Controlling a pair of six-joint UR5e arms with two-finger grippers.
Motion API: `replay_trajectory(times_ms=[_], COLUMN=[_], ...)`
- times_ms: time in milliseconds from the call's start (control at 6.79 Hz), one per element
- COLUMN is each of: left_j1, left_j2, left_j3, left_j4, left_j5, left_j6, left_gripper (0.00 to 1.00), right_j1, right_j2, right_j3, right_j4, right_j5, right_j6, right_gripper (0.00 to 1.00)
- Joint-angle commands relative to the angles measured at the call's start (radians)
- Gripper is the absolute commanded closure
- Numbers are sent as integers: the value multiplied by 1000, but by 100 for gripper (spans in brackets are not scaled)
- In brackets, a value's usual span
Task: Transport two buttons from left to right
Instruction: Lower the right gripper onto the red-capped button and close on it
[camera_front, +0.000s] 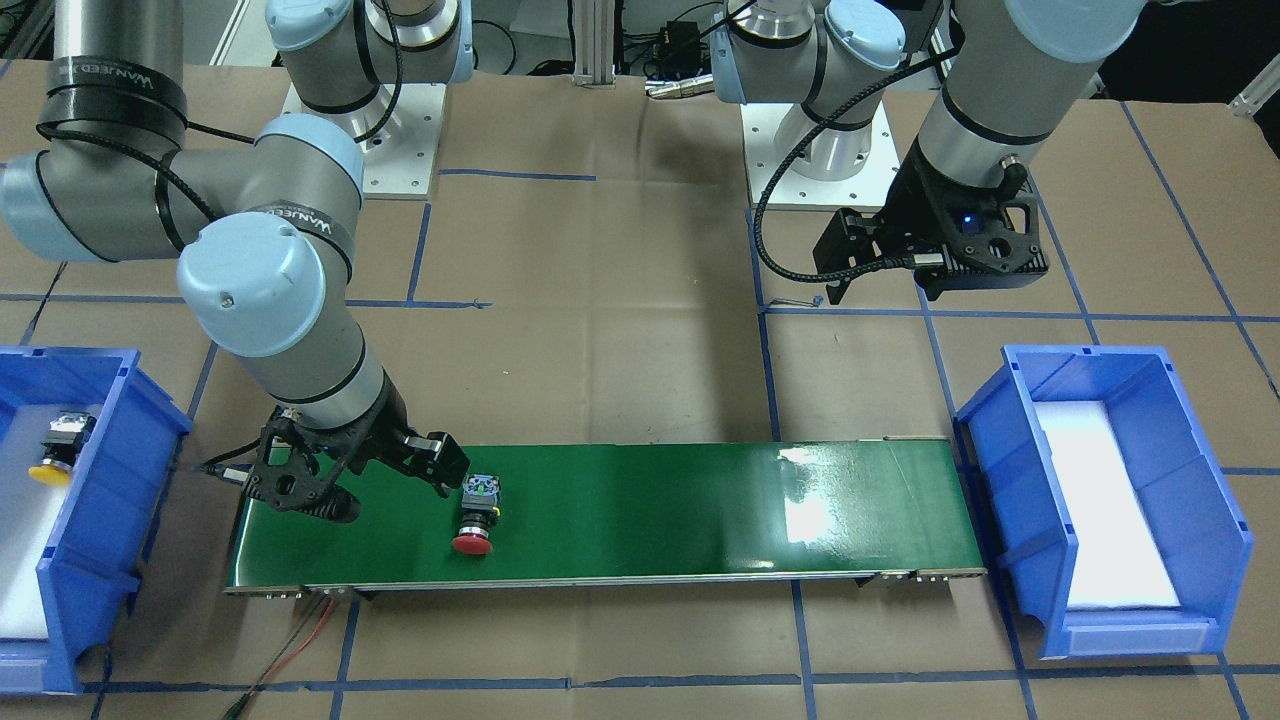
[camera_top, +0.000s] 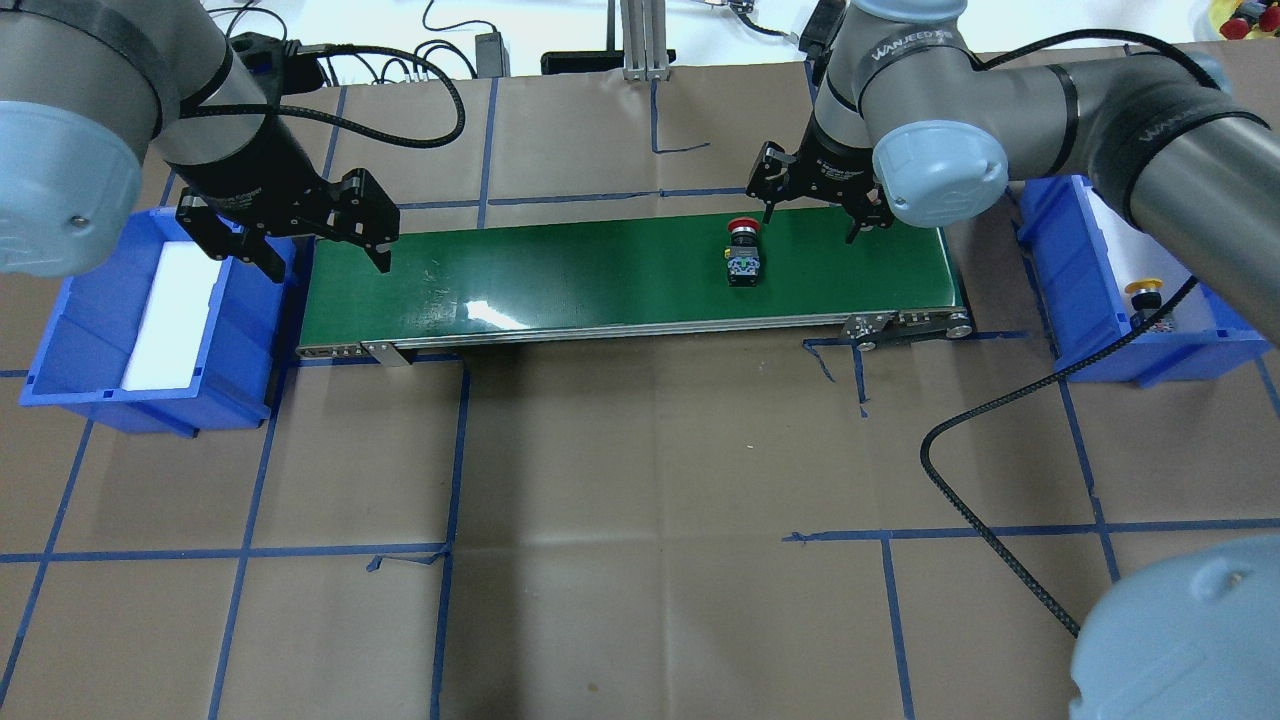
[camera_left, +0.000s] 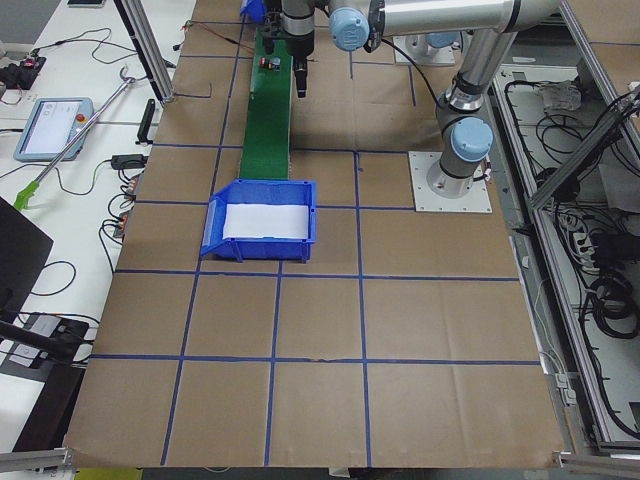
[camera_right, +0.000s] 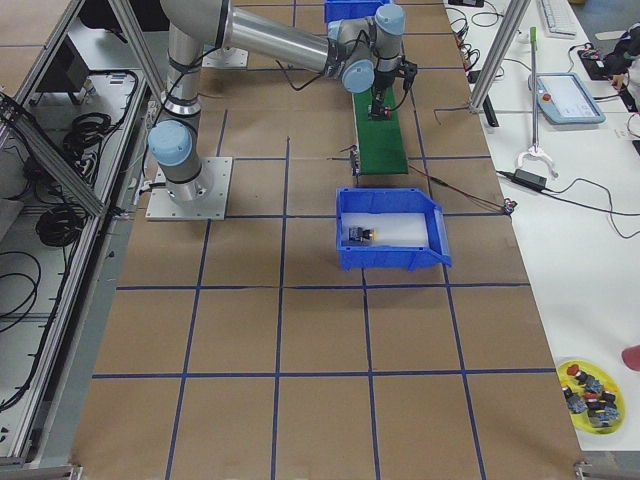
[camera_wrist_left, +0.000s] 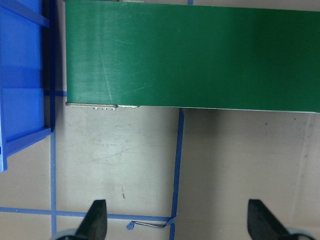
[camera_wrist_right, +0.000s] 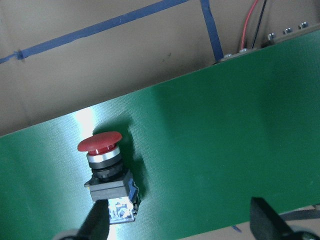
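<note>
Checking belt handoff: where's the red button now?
In the overhead view, the red button lies on its side on the green belt, toward its right end, beside the open right gripper.

Right blue bin — partly off-frame

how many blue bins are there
2. The left bin sits at the belt's left end, the right bin at its right end with the yellow button inside.

On the bench a conveyor belt runs between the left bin and the right bin. Near the belt's right end lies one button, just beside the right gripper. The other button lies in the right bin. The left gripper hangs near the belt's left end.
</note>
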Motion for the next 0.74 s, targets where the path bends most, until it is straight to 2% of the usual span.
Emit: replay_trajectory(times_ms=[0,589], left_j1=[0,0], left_j2=[0,0], left_j3=[0,0], left_j4=[0,0], left_j5=[-1,1], left_j6=[0,0], left_gripper=[0,0], right_j1=[0,0], right_j2=[27,70], right_j3=[-4,-7], right_j4=[-19,-40], right_j5=[5,6], right_j6=[2,2], right_gripper=[0,0])
